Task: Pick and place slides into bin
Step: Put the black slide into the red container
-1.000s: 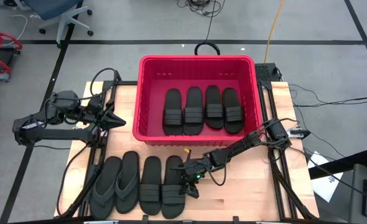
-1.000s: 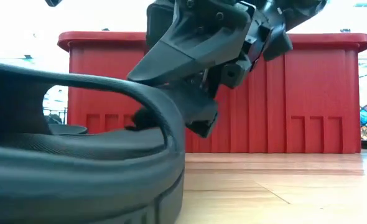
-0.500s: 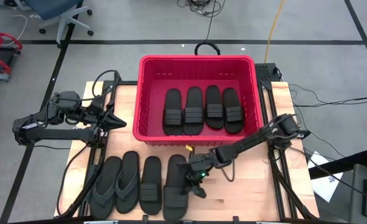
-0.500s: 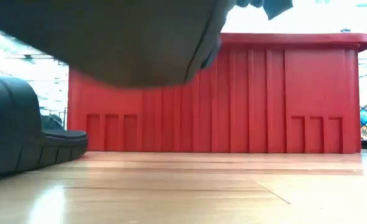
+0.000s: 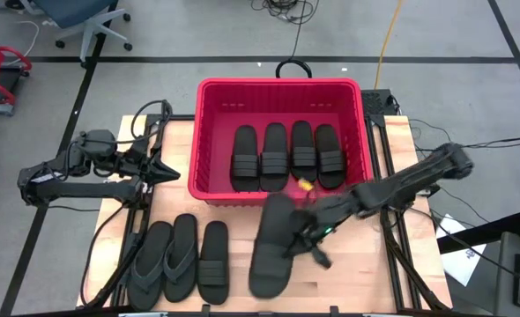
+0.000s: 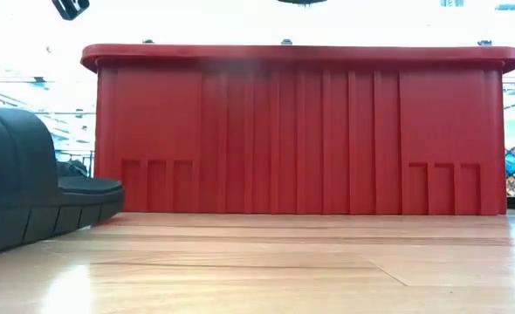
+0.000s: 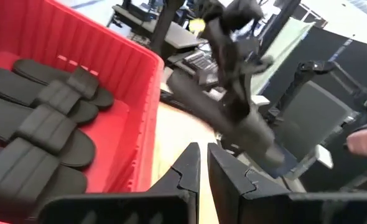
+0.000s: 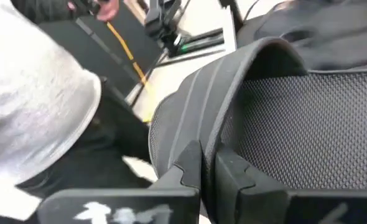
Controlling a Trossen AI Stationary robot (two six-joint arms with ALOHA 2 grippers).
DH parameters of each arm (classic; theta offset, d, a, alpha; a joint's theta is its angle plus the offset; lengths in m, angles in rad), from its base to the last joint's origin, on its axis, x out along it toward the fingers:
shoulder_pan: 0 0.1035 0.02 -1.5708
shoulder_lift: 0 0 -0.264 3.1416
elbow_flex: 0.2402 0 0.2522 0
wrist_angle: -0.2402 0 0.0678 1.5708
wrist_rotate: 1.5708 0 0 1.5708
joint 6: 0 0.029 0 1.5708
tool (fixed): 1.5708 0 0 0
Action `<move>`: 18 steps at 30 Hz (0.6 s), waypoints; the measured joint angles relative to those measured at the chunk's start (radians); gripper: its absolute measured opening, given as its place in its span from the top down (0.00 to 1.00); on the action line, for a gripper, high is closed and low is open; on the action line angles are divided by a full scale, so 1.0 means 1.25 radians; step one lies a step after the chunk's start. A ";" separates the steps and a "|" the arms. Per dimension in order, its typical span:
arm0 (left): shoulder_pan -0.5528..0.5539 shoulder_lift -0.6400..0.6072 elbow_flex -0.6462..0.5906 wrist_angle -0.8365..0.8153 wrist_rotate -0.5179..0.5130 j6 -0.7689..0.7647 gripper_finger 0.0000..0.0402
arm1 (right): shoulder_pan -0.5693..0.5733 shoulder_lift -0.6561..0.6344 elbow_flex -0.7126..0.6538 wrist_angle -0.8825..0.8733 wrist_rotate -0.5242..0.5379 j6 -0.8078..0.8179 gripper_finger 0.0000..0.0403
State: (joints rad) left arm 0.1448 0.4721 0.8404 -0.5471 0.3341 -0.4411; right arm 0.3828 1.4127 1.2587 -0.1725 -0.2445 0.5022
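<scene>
Right fingers (image 5: 306, 238) clamped on a ribbed-strap slide (image 5: 271, 246), lifted off the counter (image 5: 348, 282). Left fingers (image 5: 167, 173) pinched together, idle. Could swing, snag the bin (image 5: 280, 85) rim, drop.

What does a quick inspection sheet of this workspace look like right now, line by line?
Surface: wooden table, bare at right.
Job's things: red bin holds four slides; three slides lie on the table at front left; one lifted slide held in front of the bin.
Clutter: nothing seen.
Grippers: right gripper shut on the lifted slide; left gripper shut, waiting left of the bin.
Cables: yellow cable on the floor.
Surroundings: office chair.
</scene>
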 joint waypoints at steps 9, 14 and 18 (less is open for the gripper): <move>0.000 0.000 0.000 0.000 -0.109 -0.096 0.94 | -0.125 -0.287 0.022 -0.362 0.199 -0.205 0.99; 0.000 0.000 0.000 -0.001 -0.142 -0.169 0.94 | -0.288 -0.381 0.022 -0.530 0.223 -0.252 0.99; 0.000 0.000 0.000 -0.001 -0.142 -0.176 0.94 | -0.411 -0.405 0.022 -0.590 0.248 -0.314 0.99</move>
State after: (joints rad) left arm 0.1445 0.4721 0.8405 -0.5484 0.1566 -0.6613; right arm -0.1308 0.9060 1.2858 -0.9095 0.0651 0.1093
